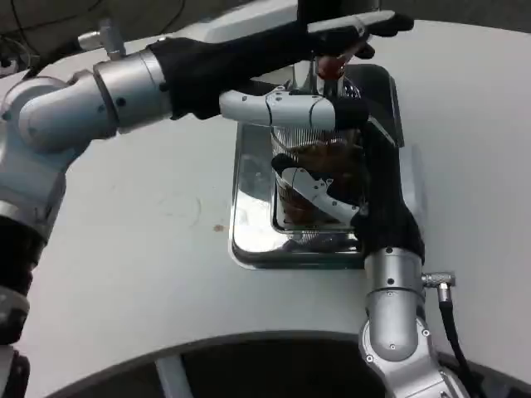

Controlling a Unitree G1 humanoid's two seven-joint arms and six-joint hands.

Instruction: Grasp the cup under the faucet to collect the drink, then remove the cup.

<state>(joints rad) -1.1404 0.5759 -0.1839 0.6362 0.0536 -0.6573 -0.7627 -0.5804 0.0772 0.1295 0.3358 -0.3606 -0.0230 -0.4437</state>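
A clear ribbed cup holding brown drink stands on the chrome drip tray, under the faucet with its reddish knob. My right hand reaches in from the lower right and grips the cup, with a white finger wrapped around its lower side. My left arm stretches across from the left, and my left hand lies on the faucet's lever at the top, fingers stretched over it. The cup's right side is hidden behind my right hand.
The dispenser's dark body stands behind the tray. The white round table spreads to the left and front; its curved edge runs along the bottom. A black cable hangs from my right forearm.
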